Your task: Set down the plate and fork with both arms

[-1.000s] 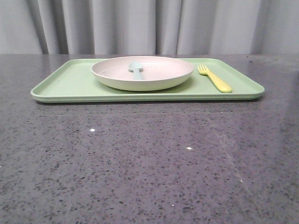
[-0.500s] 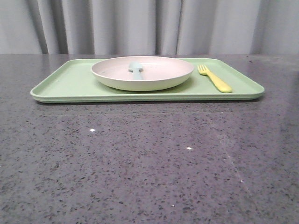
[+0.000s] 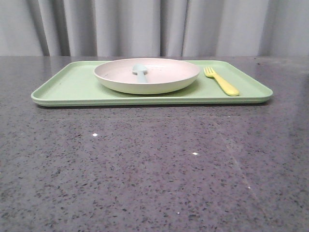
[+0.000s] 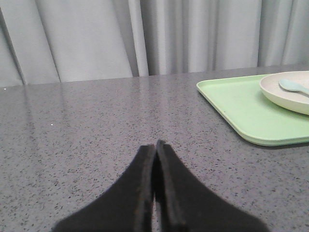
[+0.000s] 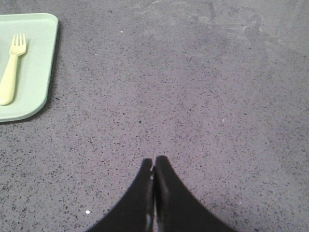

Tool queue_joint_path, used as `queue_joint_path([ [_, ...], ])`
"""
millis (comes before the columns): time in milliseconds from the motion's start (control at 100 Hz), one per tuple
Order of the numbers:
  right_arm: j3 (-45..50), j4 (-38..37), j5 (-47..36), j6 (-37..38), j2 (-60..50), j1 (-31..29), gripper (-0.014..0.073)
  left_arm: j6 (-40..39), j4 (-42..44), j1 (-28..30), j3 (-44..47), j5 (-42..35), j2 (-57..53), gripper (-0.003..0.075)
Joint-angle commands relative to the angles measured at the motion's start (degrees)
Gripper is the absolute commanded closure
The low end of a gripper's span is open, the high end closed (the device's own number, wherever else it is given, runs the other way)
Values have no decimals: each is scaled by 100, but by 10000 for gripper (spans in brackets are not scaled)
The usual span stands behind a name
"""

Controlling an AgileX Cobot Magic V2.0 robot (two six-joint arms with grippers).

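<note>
Plate and fork on tray; both claws closed, clear of tray.

Left gripper (image 4: 155,145) pressed together, empty, over bare table (image 3: 154,169). On green tray (image 3: 67,84): plate (image 3: 147,76) centre, holding blue spoon (image 3: 140,71); fork (image 3: 221,80) just right. Right gripper (image 5: 154,162) pressed together, empty.

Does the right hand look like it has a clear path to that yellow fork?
Probably yes. The fork lies alone on the tray, apart from the plate, and only bare table separates it from the right hand. That hand is shut, so it would need to open first.
</note>
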Motion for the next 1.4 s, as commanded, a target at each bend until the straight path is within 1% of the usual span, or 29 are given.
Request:
queue_joint_path([
  [0,-137,-173,-336,0,43,-31,712,-69,12,6,85,-474,-160,741],
  [470,-137,-173,-314,0,43,-31,712,-69,12,6,85,-474,-160,741],
  [620,-31,-44,-443,-208,-92,-31,712,-69,12,6,85,-474,-160,741],
  [710,253,154,-815,-514,-274,-31,712,-69,12,6,85,-474,-160,741],
  [790,626,456,-1337,-1009,-488,-69,712,-69,12,6,85,-474,-160,741],
  [1000,1719,1750,-2917,-2629,-1298,-510,712,-69,12,6,85,-474,-160,741],
  [1070,2029,2131,-3290,-3057,-1569,-703,712,-69,12,6,85,-474,-160,741],
  [1130,2259,2278,-3474,-3165,-1767,-852,712,-69,12,6,85,-474,-160,741],
  [1200,2471,2278,-3611,-3165,-1995,-963,712,-69,12,6,85,-474,-160,741],
  [1320,2773,2278,-3736,-3165,-2335,-983,712,-69,12,6,85,-474,-160,741],
  [1390,2925,2272,-3838,-3165,-2323,-983,712,-69,12,6,85,-474,-160,741],
])
